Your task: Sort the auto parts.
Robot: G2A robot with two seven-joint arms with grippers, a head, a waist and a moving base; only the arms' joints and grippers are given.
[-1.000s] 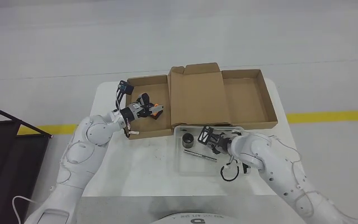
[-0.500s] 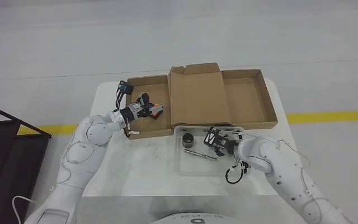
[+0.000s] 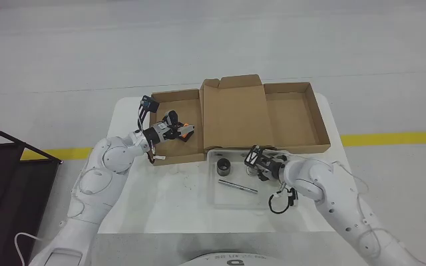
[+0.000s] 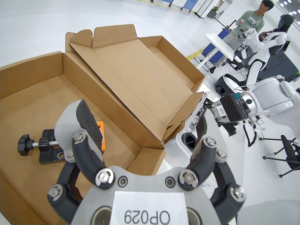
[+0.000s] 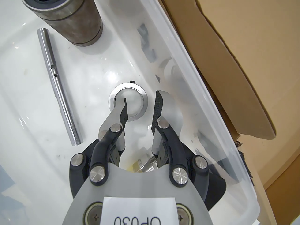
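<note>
Right end effector [image 5: 141,97] is down in the white tray [image 5: 187,108], jaws part open and astride the rim of a flat steel ring [image 5: 131,86]: one finger in the hole, one outside, not clamped. The ring lies near the tray wall on the box [image 3: 293,120] side. A bearing [image 5: 70,17] stands upright in the tray, with a rod [image 5: 59,87] lying beside it. Left end effector [image 4: 143,111] hangs wide open and holding nothing over the box's left compartment, above a black clamp [image 4: 44,145] and an orange part [image 4: 102,136]. Tray and box sit on the table [image 3: 166,199].
</note>
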